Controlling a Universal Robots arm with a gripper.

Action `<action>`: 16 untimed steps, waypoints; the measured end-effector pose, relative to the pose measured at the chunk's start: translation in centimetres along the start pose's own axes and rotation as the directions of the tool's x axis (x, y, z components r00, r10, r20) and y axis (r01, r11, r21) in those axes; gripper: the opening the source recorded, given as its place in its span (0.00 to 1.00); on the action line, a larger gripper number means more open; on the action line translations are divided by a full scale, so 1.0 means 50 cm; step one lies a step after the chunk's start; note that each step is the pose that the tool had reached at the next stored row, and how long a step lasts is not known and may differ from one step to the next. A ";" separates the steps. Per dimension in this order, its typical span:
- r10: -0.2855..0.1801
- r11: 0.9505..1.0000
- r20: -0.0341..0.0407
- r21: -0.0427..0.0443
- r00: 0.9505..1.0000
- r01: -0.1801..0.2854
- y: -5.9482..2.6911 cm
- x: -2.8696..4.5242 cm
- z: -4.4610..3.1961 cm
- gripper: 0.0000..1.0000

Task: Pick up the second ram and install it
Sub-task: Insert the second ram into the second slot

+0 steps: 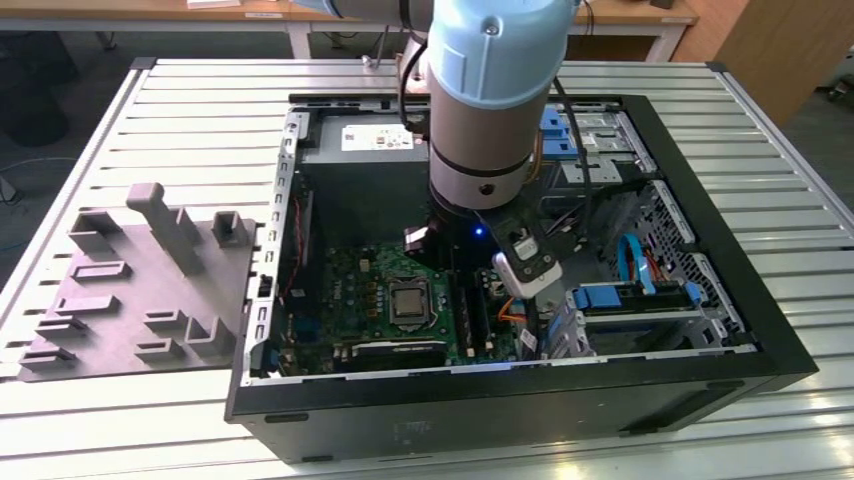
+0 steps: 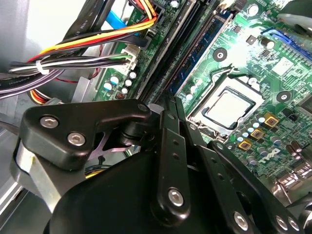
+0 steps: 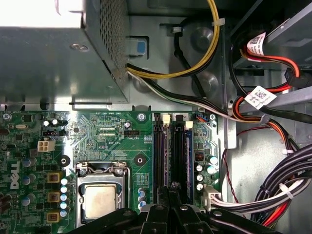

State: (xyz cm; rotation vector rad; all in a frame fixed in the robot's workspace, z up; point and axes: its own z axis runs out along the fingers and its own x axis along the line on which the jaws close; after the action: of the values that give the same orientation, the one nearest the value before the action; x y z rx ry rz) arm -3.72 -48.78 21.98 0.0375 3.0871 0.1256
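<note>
Hidden parts: the arm [image 1: 487,100] reaches down into the open computer case [image 1: 534,410] and, in the exterior view, covers the zone around the memory slots.
Hand: in both wrist views the hand [image 3: 169,187] shows as black linkage bars converging directly over one end of the slot rails [image 3: 162,151].
Hand state: shut; whether it holds anything cannot be determined, as the tips are cut off by the linkage, and no grasped item is visible.
Second ram, location: the second ram [image 2: 197,56] stands edge-on in a slot rail on the motherboard [image 3: 112,139], on the side of the rails away from the processor socket [image 3: 101,200].
Second ram, visibility: in the first wrist view it shows as a narrow blue strip [image 3: 188,151]; the end nearest the hand is covered.
Second ram, long axis: parallel to the slot rails and to the side of the processor socket. In the exterior view the rails lie roughly on the 12-to-6 o'clock line.
Contact: whether the hand touches the stick cannot be determined.
Cables: a bundle of cables [image 3: 273,190] lies just beside the slot rails, on the side away from the socket.
Surroundings: the case rests on the slatted tabletop [image 1: 747,130]; a grey fixture block [image 1: 134,290] lies at 9 o'clock from the case, just beside it.
</note>
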 end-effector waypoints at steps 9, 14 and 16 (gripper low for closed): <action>0.000 1.000 0.000 0.000 1.000 0.000 0.000 0.000 0.004 0.11; 0.000 1.000 0.000 0.000 1.000 0.000 -0.001 0.000 0.008 0.11; 0.000 1.000 0.000 0.000 1.000 0.000 -0.001 0.000 0.008 0.11</action>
State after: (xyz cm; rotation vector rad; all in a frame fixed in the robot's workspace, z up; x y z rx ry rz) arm -3.72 -48.78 21.56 0.0375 3.0871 0.1254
